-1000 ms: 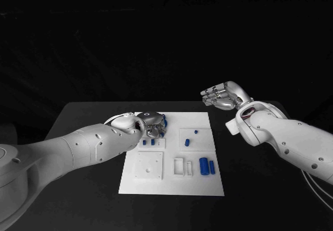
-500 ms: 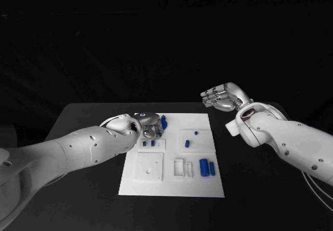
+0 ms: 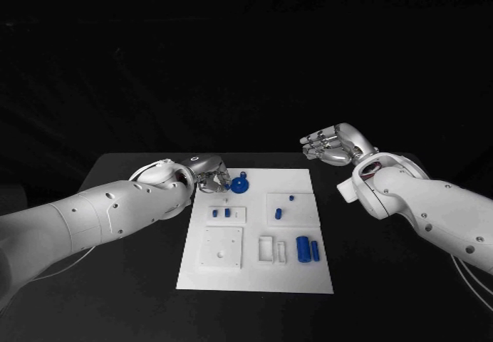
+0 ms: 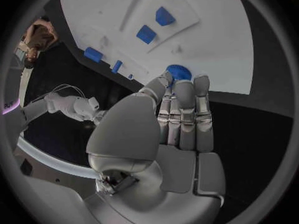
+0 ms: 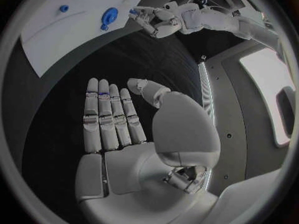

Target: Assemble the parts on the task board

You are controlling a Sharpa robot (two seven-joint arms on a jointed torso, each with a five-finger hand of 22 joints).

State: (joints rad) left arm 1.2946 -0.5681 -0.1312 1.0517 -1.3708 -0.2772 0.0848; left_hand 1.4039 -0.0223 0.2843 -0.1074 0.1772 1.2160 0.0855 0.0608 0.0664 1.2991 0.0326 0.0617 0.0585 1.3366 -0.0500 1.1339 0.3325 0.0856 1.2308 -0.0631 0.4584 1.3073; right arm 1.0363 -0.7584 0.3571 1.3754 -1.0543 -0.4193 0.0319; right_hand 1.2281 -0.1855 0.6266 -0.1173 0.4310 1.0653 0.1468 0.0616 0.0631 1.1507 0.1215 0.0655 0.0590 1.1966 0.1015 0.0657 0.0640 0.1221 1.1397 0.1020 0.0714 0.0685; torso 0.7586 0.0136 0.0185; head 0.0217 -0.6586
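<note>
The white task board [image 3: 257,274] lies mid-table. A blue gear [image 3: 239,187] lies flat near its far left corner, also in the left wrist view [image 4: 181,72] and the right wrist view [image 5: 109,16]. My left hand [image 3: 211,175] hovers just left of the gear, fingers stretched toward it with a small gap, holding a small blue part. My right hand [image 3: 330,144] hangs raised beyond the board's far right corner, fingers extended and empty [image 5: 118,124]. Two small blue parts [image 3: 220,211] stand in a white block. Two blue cylinders [image 3: 306,247] lie at the board's right.
More small blue parts [image 3: 278,211] sit on a raised square at the board's right middle. A white square plate [image 3: 221,246] and two white blocks [image 3: 271,248] occupy the near half. Black table [image 3: 123,285] surrounds the board.
My left hand has drawn back to the left off the board's far corner and away from the blue gear, which now lies uncovered on the board. The right hand has hardly moved.
</note>
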